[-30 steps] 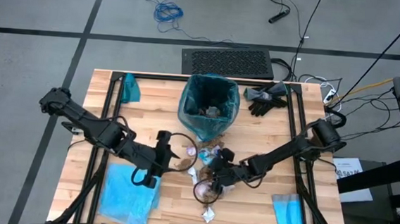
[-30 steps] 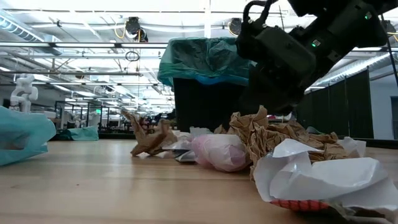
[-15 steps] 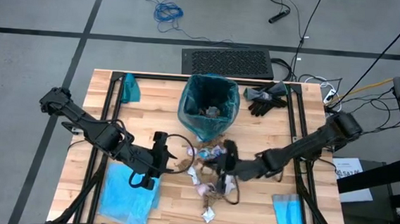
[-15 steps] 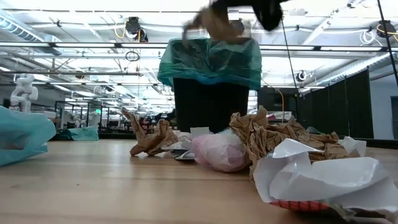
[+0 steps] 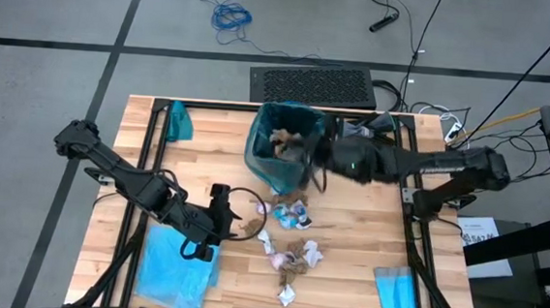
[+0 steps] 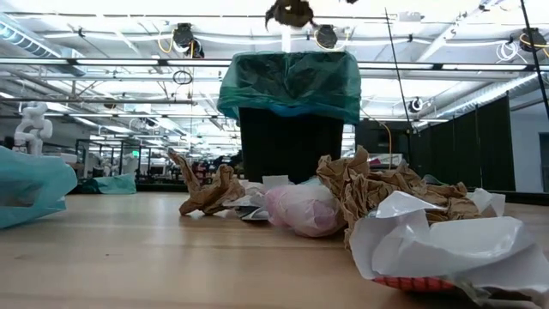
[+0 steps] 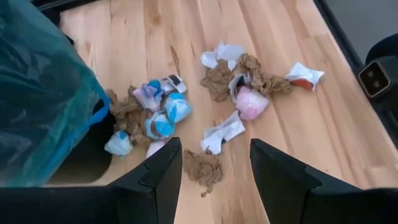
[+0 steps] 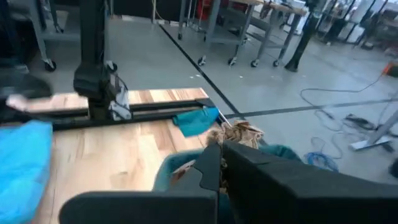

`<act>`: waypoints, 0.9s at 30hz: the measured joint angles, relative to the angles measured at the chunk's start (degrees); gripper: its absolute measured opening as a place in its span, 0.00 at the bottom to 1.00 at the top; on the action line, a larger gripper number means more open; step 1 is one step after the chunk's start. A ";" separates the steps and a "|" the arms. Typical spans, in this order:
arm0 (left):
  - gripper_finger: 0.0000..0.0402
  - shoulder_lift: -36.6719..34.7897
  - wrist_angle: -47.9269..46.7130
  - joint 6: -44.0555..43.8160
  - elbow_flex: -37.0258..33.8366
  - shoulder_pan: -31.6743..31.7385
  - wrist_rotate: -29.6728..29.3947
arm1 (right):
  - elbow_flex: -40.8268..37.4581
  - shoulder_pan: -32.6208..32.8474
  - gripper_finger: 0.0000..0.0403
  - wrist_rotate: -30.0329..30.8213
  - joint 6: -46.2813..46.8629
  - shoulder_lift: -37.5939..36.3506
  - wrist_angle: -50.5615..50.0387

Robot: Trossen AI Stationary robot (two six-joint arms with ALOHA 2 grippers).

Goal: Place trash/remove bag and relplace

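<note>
A black bin lined with the dark teal bag (image 5: 279, 164) (image 6: 292, 81) stands at the table's far middle. My right gripper (image 5: 306, 148) hangs over its mouth, shut on a brown paper wad (image 5: 284, 140) (image 6: 292, 12). Loose trash (image 5: 295, 235) (image 7: 233, 93), brown wads and white and blue wrappers, lies on the wood in front of the bin. My left gripper (image 5: 224, 218) (image 7: 214, 180) is open, left of that trash and above the table. Its fingers stand on either side of a brown wad (image 7: 202, 168) below, touching nothing. My right gripper pinches the brown paper wad (image 8: 239, 133) at its fingertips. The fingers reach nearly level from the table's right side. The wad sticks out ahead of the fingers, lifted clear above the bin's open mouth.
A sky-blue plastic bag (image 5: 175, 268) lies at the near left and a small blue cloth (image 5: 396, 294) at the near right. A teal scrap (image 5: 178, 120) sits at the far left, black gloves (image 5: 364, 136) at the far right. Black frame rails (image 5: 413, 198) run along both sides.
My right gripper has risen from the trash pile near the table's middle with a brown paper wad. It has swung up and toward the far edge until it hangs over the bin. The wad is lifted clear of the table.
</note>
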 joint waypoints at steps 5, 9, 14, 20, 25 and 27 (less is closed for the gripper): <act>0.46 0.00 0.54 0.04 -0.19 0.02 -0.07 | 0.13 -7.17 0.01 -5.95 3.06 0.18 -1.32; 0.46 0.00 0.58 0.07 -0.19 0.00 -0.71 | 0.17 -10.23 0.09 -9.42 3.37 0.16 -4.50; 0.46 0.00 0.59 0.08 -0.19 0.02 -0.94 | 0.17 -10.78 0.27 -11.15 4.05 0.16 -5.38; 0.46 0.04 0.59 -0.07 -0.19 0.02 -0.94 | 0.17 -10.61 0.45 -15.87 5.53 0.16 -6.04; 0.46 1.80 0.32 -0.39 -0.17 0.02 -0.49 | -0.04 -6.81 0.48 -22.14 6.87 0.16 -8.51; 0.46 3.20 -0.48 -0.39 -0.17 0.00 -0.37 | -0.99 -3.92 0.46 -20.70 6.87 0.16 -8.57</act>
